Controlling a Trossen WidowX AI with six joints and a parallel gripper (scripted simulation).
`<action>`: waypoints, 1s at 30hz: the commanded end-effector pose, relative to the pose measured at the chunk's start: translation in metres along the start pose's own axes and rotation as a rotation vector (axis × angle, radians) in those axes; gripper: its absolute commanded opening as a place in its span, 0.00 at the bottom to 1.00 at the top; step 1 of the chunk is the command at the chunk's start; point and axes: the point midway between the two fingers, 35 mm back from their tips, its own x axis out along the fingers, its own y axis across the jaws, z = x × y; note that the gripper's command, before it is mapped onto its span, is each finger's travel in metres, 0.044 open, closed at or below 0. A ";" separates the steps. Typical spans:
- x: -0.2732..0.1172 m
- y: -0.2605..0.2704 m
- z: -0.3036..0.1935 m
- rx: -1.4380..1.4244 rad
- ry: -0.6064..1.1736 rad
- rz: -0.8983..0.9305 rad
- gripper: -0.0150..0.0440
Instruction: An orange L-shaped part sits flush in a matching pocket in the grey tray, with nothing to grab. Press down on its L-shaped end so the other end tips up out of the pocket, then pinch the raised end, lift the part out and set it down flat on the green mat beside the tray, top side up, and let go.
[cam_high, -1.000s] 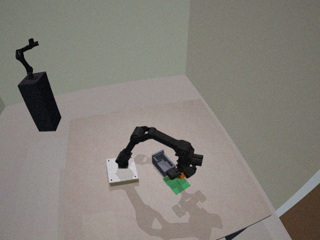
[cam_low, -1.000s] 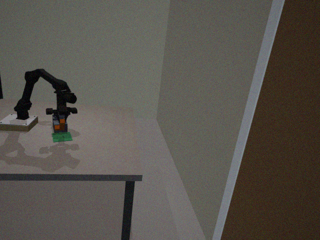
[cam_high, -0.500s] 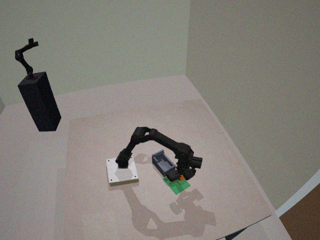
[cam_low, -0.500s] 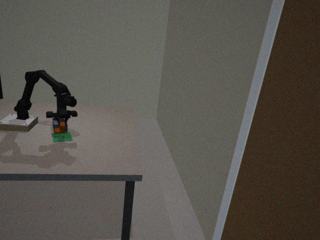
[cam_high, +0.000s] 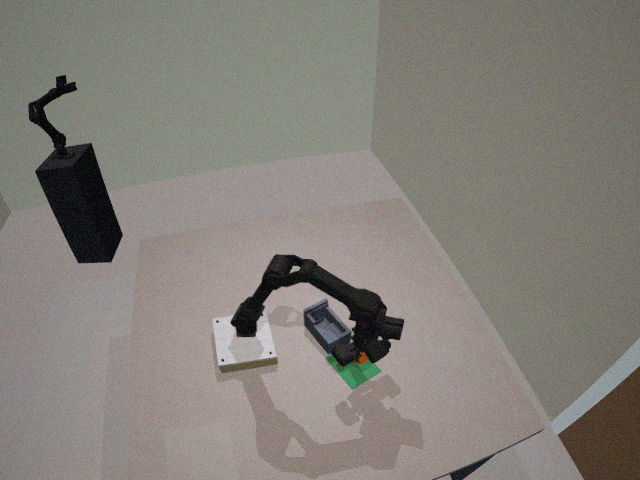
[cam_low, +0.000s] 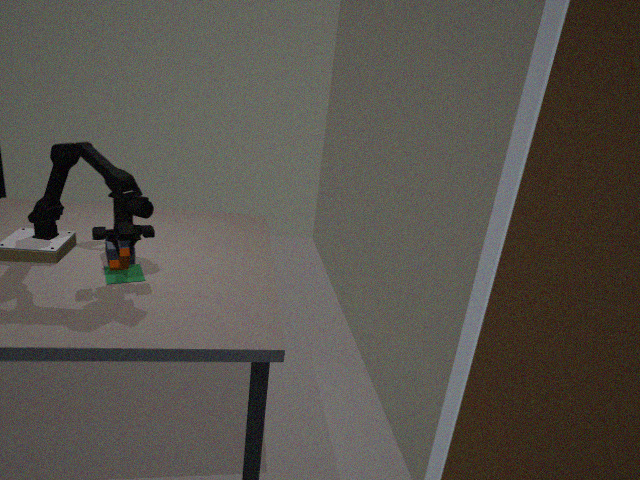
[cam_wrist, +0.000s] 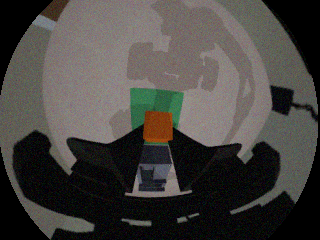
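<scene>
Dim, grainy — soft shadows, fisheye

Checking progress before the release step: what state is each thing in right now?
Black parallel-jaw pincer: shut on the orange part, above the mat.
Orange L-shaped part: gripped, out of the pocket, not yet lying flat on the mat.
Grey tray: pocket vacated.
Flat green mat: beside the tray, beneath the part.
</scene>
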 end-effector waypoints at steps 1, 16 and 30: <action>0.002 0.000 -0.002 -0.006 0.008 0.000 0.25; 0.001 0.000 -0.001 0.000 0.002 -0.002 0.25; -0.029 0.001 0.002 -0.002 0.004 -0.001 0.88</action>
